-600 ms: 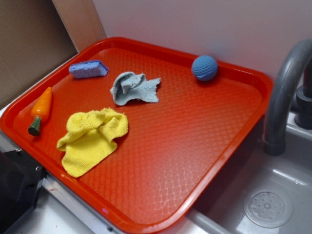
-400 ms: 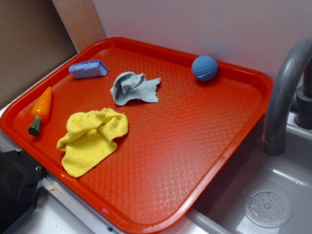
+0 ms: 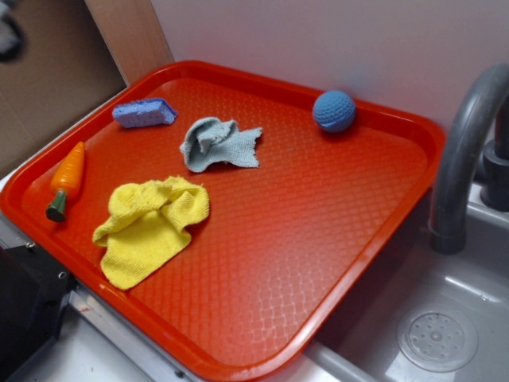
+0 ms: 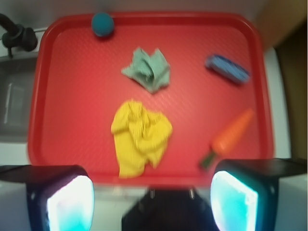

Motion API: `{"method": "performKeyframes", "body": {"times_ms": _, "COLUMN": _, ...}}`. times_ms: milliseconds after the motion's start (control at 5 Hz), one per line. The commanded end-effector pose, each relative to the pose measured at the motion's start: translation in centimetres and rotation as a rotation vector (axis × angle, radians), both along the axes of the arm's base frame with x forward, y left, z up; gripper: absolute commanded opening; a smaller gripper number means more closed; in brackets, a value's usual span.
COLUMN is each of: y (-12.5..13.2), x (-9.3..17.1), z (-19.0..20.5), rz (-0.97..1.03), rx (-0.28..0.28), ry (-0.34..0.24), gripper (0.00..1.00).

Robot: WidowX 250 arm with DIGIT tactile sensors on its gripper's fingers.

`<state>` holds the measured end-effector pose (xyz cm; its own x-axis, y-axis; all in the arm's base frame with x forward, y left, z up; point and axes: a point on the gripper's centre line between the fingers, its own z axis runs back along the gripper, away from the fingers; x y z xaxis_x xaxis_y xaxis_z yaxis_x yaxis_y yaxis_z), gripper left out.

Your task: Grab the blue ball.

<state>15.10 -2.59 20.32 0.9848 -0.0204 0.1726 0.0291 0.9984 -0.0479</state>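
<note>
Lying under the camera, the big red textured plastic tray (image 4: 48,96) is holding everything. Ahead of the gripper (image 4: 153,199), whose jaws are standing spread and empty, the crumpled yellow cloth (image 4: 139,134) is nearest, the grey-blue rag (image 4: 148,70) beyond. The small knitted blue ball (image 4: 102,24) is sitting far ahead and left, near the tray's far rim. Being round, it is likely rolling away if a finger nudges it off-centre.

The blue ball (image 3: 334,111) is flanked only by the tray rim (image 3: 398,119) behind it. Bare tray floor is left on its near side, and the grey rag (image 3: 217,144) is kept well apart. The faucet (image 3: 465,151) is found beyond the rim.
</note>
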Motion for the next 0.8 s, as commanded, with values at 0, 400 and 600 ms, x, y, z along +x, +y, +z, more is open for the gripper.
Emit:
{"method": "performKeyframes", "body": {"times_ms": 0, "y": -1.0, "x": 3.1, "z": -1.3, "rz": -0.103, "rx": -0.006, "ry": -0.163, "gripper": 1.0}}
{"method": "performKeyframes", "body": {"times_ms": 400, "y": -1.0, "x": 3.1, "z": -1.3, "rz": -0.103, "rx": -0.006, "ry": -0.163, "gripper": 1.0}}
{"method": "performKeyframes", "body": {"times_ms": 600, "y": -4.2, "x": 8.1, "z": -6.4, "rz": -0.094, "rx": 0.121, "ry": -0.093, "gripper": 1.0}}
